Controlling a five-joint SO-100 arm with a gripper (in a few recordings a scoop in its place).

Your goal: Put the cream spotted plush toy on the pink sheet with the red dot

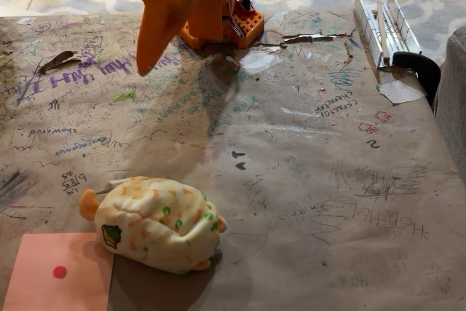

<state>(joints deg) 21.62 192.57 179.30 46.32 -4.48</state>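
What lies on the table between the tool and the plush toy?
In the fixed view, nothing lies between the tool and the plush toy: just bare scribbled brown paper with the arm's shadow.

**Plush toy beside the pink sheet, arm raised at the far end**

A cream spotted plush toy [156, 223] lay on the scribbled brown paper table [306, 180], just right of the pink sheet with the red dot [58, 273], seemingly touching its corner. The orange gripper [148, 63] hung well apart at the far edge, pointing mostly sideways, jaws together. A white clamp [389, 30] lay far right.
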